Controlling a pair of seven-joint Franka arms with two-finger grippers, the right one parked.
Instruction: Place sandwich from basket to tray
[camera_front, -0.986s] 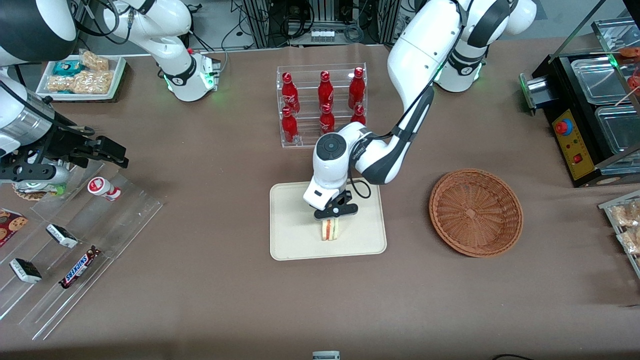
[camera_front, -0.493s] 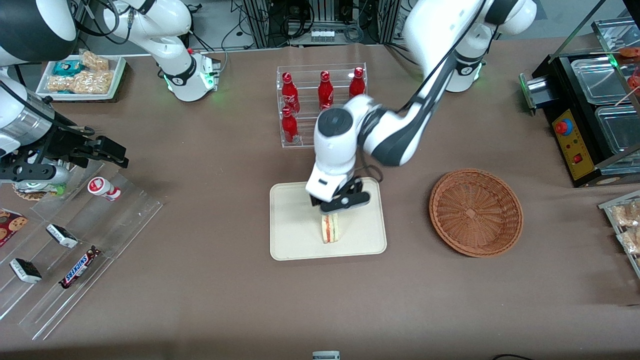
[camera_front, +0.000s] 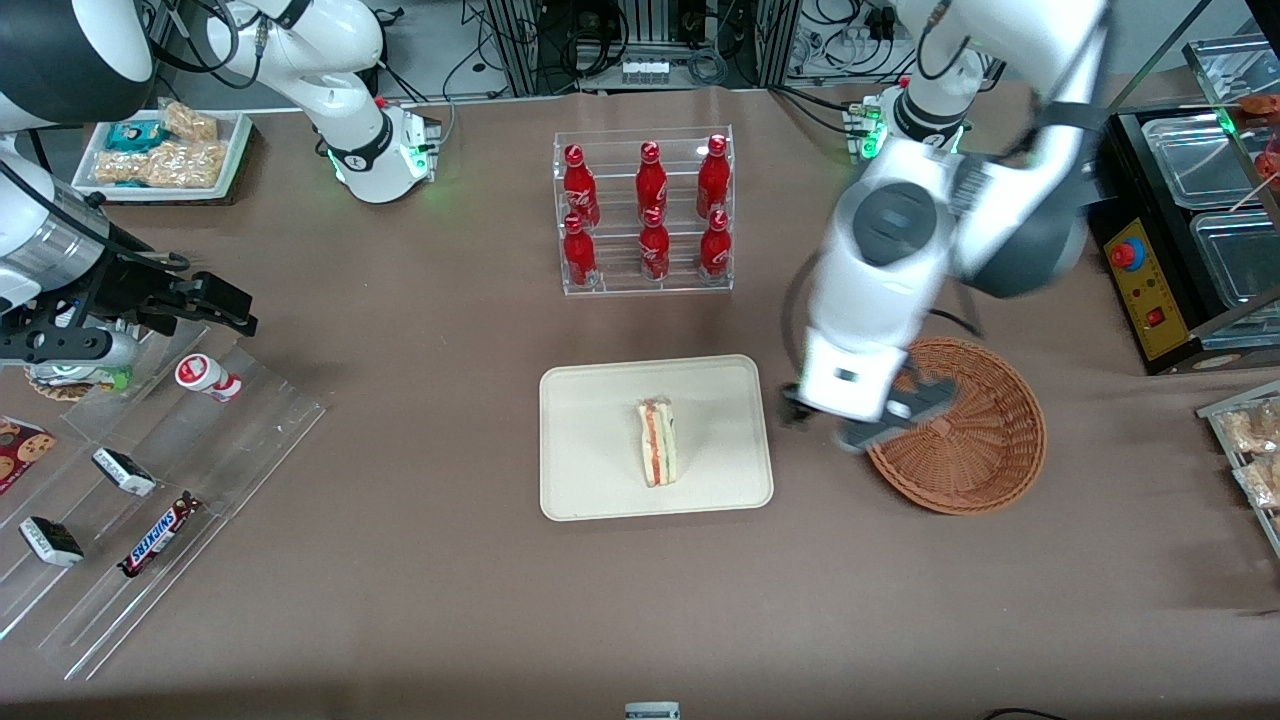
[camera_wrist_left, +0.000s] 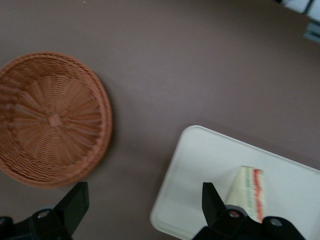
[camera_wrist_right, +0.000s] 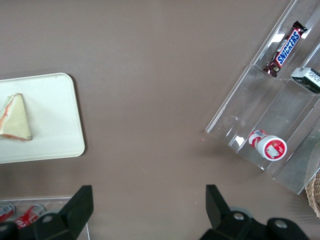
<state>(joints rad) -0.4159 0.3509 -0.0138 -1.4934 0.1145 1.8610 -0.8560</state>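
With the sandwich (camera_front: 658, 441) standing on edge near the middle of the tray (camera_front: 580, 470) and the basket (camera_front: 975, 440) bare, the gripper (camera_front: 858, 425), fingers apart and empty above the basket's rim, should simply lift clear without brushing the wicker.

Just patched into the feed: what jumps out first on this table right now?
The sandwich lies alone on the cream tray, mid-table. Toward the working arm's end, the gripper hangs open and empty above the gap between the tray and the wicker basket, which holds nothing. Farther from the front camera, a clear rack of red bottles stands out.
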